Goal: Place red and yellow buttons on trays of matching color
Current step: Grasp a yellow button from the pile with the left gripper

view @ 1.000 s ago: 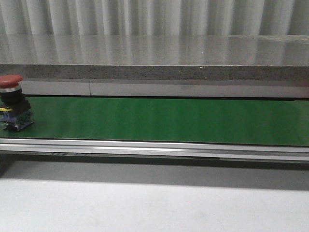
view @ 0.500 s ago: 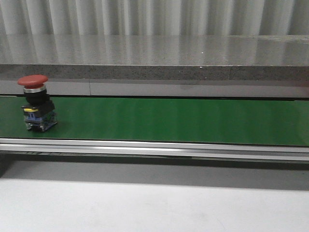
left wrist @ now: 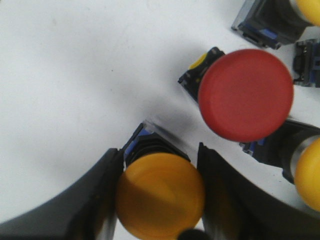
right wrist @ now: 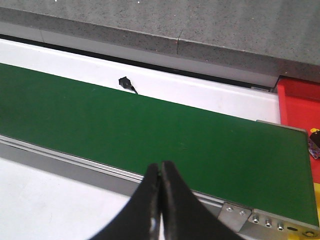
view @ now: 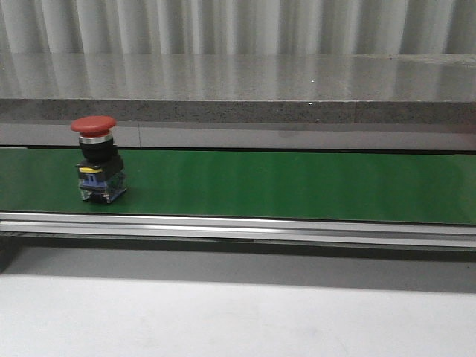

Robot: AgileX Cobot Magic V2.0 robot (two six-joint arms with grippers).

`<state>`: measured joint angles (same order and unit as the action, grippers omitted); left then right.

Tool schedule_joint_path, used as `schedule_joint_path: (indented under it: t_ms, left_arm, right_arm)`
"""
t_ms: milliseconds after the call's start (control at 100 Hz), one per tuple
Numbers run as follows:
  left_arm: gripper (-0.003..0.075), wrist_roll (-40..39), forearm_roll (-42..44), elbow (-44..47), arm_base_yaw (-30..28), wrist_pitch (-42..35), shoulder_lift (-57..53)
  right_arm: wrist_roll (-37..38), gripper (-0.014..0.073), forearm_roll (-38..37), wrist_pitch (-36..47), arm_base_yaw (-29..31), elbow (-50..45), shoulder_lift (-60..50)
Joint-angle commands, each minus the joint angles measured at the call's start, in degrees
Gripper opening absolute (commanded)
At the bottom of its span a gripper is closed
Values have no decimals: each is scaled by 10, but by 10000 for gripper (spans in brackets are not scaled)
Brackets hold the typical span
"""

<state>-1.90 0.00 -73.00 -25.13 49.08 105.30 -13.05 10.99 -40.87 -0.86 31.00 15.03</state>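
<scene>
A red button [view: 97,158] stands upright on the green conveyor belt [view: 297,182], toward the belt's left end in the front view, red cap on top of a black body with a yellow and blue base. Neither pincer shows in that view.

In the left wrist view, the left pincer [left wrist: 159,197] has its two dark fingers [left wrist: 97,200] on either side of a yellow button [left wrist: 160,195], pressed against the cap's edges, so it is grasping that button. Just beyond the fingertips stands another red button [left wrist: 245,94], cap up, on the white worktop [left wrist: 75,85]. More buttons crowd past it: one with a yellow cap [left wrist: 307,180] close beside the pincer's far finger, and a dark-bodied one [left wrist: 270,20] farther out.

The right pincer [right wrist: 160,200] is clenched, fingers touching with nothing between them, hanging over the near rail [right wrist: 75,162] of the belt. Beyond the belt's far end, off to the pincer's side, a corner of a red tray [right wrist: 300,100] shows.
</scene>
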Motion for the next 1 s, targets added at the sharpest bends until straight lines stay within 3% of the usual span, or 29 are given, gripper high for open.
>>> schedule_joint_path:
  t_ms: [0,240,450,740,990]
  left_arm:
    - [135,-6,0,-17,0,-12,-54]
    - [135,6,0,-4,14,-16,-156]
    - [135,6,0,29,79,-30,-220]
    - [135,6,0,34,195,-29,-217]
    - [137,6,-16,34,221,-28,-174]
  right_arm:
    - [-5,-65,3,38,0,14,5]
    - [-5,-65,3,38,0,14,5]
    - [-5,-65,3,38,0,14,5]
    - [-5,-65,3,38,0,14,5]
    - [-5,-65,3,38,0,14,5]
